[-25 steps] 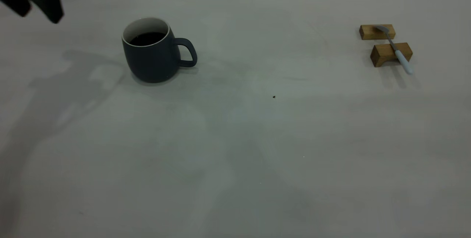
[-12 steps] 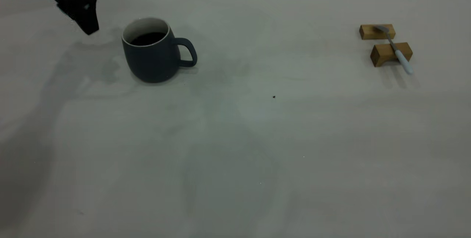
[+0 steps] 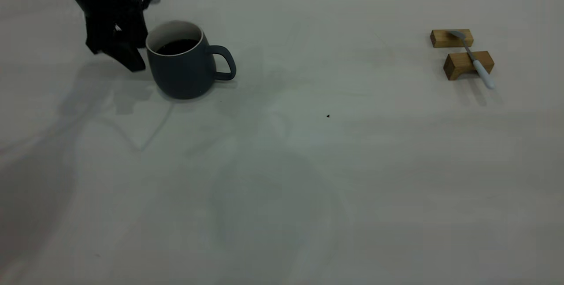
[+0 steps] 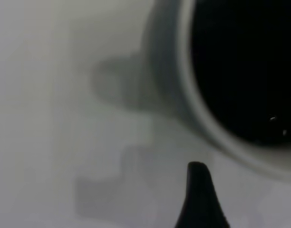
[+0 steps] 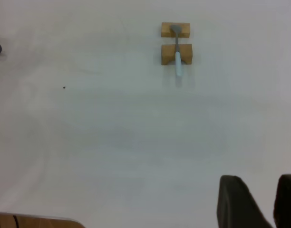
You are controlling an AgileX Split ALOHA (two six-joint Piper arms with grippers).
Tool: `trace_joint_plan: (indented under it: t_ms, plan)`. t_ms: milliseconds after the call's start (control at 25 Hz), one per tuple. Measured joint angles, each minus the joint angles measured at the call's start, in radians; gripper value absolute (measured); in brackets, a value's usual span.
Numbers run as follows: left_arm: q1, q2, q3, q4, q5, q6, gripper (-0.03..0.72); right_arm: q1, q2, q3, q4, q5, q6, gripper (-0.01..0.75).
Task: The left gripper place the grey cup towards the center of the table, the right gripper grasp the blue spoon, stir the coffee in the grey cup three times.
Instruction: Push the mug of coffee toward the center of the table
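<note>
Two wooden blocks point(image 3: 461, 51) prop the blue spoon point(image 3: 473, 59) for easy pinching; the left gripper point(image 3: 128, 53), wide open, sits beside the grey cup point(image 3: 183, 67); the right gripper point(image 5: 259, 202) waits parted.

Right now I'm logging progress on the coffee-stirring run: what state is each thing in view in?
Dark slate-grey mug: upright on the table's left part, handle to the right, ungrasped.
Black coffee: in the mug, unspilled.
Pale-blue-handled spoon: lying across two wooden blocks, untouched.
Left gripper: low beside the mug's left wall.
Right gripper: open, far from the spoon.
</note>
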Motion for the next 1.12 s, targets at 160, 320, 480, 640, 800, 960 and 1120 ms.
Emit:
trace_joint_plan:
  t_ms: [160,320,480,640,800,960,1120]
  plan:
    - [0.000,0.027,0.000,-0.049,-0.021,0.069,0.585,0.000,0.000,0.000,0.000,0.000,-0.001,0.238]
    - [-0.016,0.028,0.000,-0.108,-0.030,0.111,0.585,0.000,0.000,0.000,0.000,0.000,-0.001,0.238]
    - [-0.066,0.028,0.000,-0.154,-0.048,0.120,0.585,0.000,0.000,0.000,0.000,0.000,-0.001,0.238]
    - [-0.136,0.028,0.000,-0.162,-0.085,0.083,0.585,0.000,0.000,0.000,0.000,0.000,-0.001,0.238]
    - [-0.205,0.028,0.000,-0.167,-0.142,0.029,0.585,0.000,0.000,0.000,0.000,0.000,-0.001,0.238]
    - [-0.267,0.029,0.000,-0.178,-0.200,0.008,0.585,0.000,0.000,0.000,0.000,0.000,-0.001,0.238]
    - [-0.314,0.035,0.000,-0.243,-0.260,0.006,0.585,0.000,0.000,0.000,0.000,0.000,-0.001,0.238]
